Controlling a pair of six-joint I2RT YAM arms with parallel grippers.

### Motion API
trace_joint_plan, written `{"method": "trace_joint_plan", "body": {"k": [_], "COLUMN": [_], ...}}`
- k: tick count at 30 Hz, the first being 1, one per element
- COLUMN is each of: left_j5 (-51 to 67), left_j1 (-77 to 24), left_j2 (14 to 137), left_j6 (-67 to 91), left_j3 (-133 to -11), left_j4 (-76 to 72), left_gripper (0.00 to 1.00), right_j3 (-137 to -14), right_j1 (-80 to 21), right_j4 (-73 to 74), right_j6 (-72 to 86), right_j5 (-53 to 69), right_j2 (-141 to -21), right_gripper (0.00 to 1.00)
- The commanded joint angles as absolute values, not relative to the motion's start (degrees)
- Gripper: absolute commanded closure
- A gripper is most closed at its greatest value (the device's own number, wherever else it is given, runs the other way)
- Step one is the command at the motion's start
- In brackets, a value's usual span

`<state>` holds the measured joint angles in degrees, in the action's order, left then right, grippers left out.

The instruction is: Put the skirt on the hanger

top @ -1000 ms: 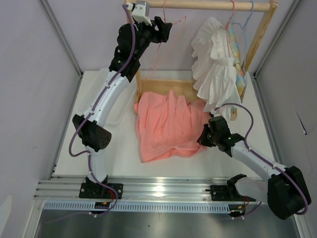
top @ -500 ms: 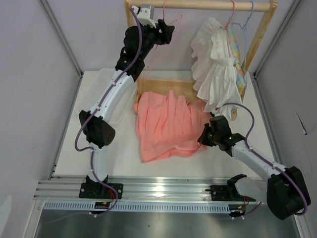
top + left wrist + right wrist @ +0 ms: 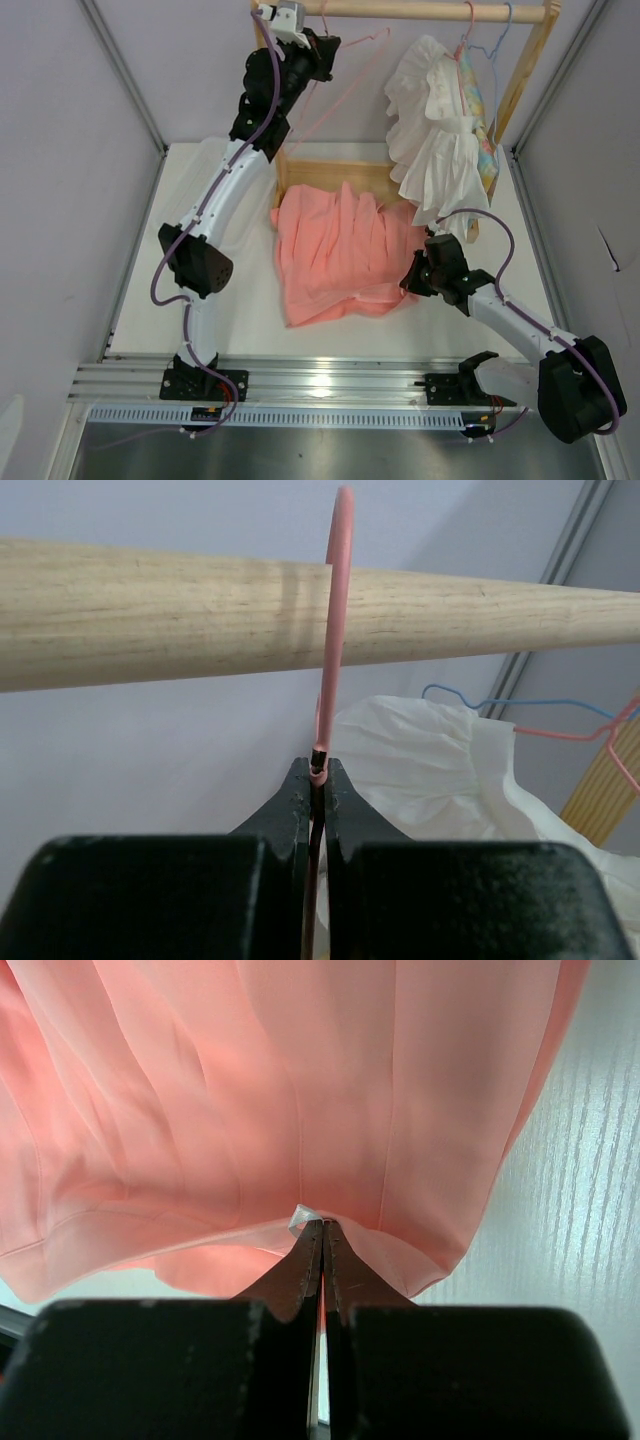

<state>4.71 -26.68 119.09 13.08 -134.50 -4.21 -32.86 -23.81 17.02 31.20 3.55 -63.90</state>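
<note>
The thin pink hanger (image 3: 345, 82) hangs by its hook (image 3: 336, 630) over the wooden rod (image 3: 150, 610) at the back left. My left gripper (image 3: 318, 765) is shut on the hanger's neck just under the rod, seen from above at the left gripper (image 3: 322, 52). The salmon-pink pleated skirt (image 3: 335, 250) lies crumpled on the white table in front of the rack. My right gripper (image 3: 413, 275) sits at the skirt's right edge. In the right wrist view the right gripper (image 3: 322, 1225) is shut on the skirt's (image 3: 280, 1090) hem beside a small white loop (image 3: 302, 1217).
A white ruffled garment (image 3: 435, 140) and a pastel patterned one (image 3: 480, 115) hang at the rod's right end with a blue hanger (image 3: 497, 45). The rack's wooden base (image 3: 330, 175) lies behind the skirt. Grey walls close in on both sides.
My left gripper has shut on the hanger's neck and shifted slightly left. The hanger's frame has tilted out to the right. The right arm and the skirt have not moved.
</note>
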Motion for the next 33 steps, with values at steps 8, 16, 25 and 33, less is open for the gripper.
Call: {"method": "trace_joint_plan", "body": {"k": [8, 16, 25, 33], "left_j5": [10.2, 13.8, 14.2, 14.4], "left_j1": [-25.3, -24.2, -24.0, -23.9], "left_j2": [114.9, 109.9, 113.6, 115.6], "left_j6": [11.7, 13.9, 14.9, 14.2], "left_j3": [-136.0, -125.5, -131.0, -136.1], "left_j4": [-6.2, -15.9, -17.5, -12.3], "left_gripper": [1.00, 1.00, 1.00, 1.00], "right_j3": [-32.4, -32.3, -32.6, -32.7], "right_j1": [-23.4, -23.4, -23.3, -23.2], "right_j4": [16.2, 15.0, 15.5, 16.0], "right_j6": [30.0, 30.1, 29.6, 29.2], "right_j5": [3.4, 4.0, 3.9, 4.0], "right_j2": [-63.5, -64.7, -65.0, -65.3], "right_gripper": [1.00, 1.00, 1.00, 1.00]}}
